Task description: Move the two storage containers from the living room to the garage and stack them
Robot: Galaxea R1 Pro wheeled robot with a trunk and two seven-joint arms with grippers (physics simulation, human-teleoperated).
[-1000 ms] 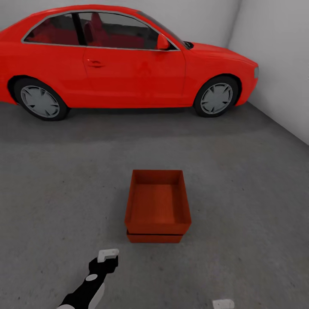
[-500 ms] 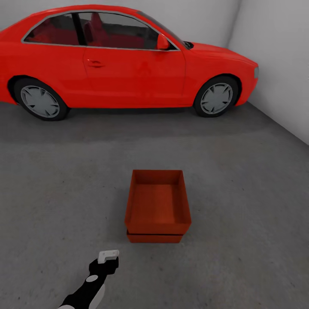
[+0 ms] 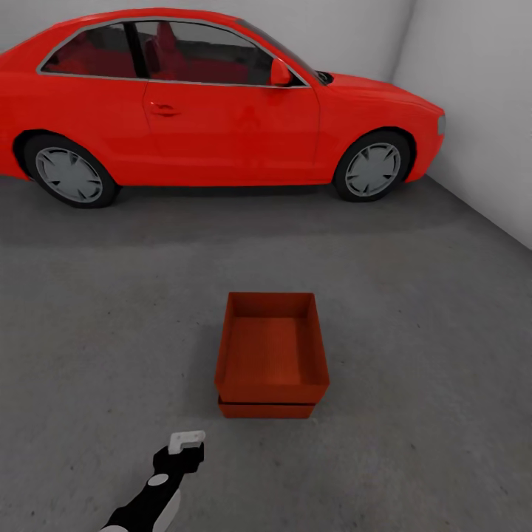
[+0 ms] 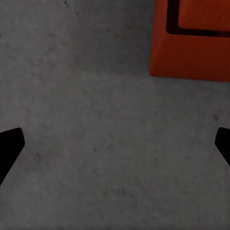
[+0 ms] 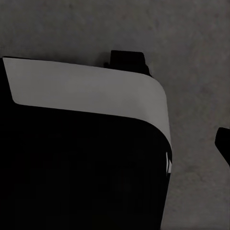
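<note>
Containers first: the two storage containers (image 3: 272, 355) sit stacked on the garage floor (image 3: 111, 332), the upper one nested squarely on the lower, whose edge shows as a thin band beneath a dark seam along the near side. They rest in open concrete, well apart from the red car (image 3: 214, 103) parked along the back wall. From my seat the stacking looks done.

My left end effector (image 3: 185, 441) hangs low over the floor, near the stack's near-left corner but clear of it. In the left wrist view its two dark fingertips (image 4: 9, 148) sit wide apart at the edges of the picture with bare concrete between them, so it is spread and holding nothing; a corner of the stack (image 4: 191, 48) shows ahead. In the right wrist view I see a white-and-black part of the robot's own body (image 5: 86, 143) over the concrete and one dark fingertip (image 5: 223, 143) at the edge, so I cannot tell whether the right end effector is apart or together.

What worries me now is mostly my own clumsiness. The left arm is close enough that a careless swing or a base turn towards the stack could clip the near corner and slide the top box off square, or tip it out. The walls are thin and the boxes look light, so I judge even a light nudge would shift them. I would draw the arm straight away from the stack before turning.
</note>
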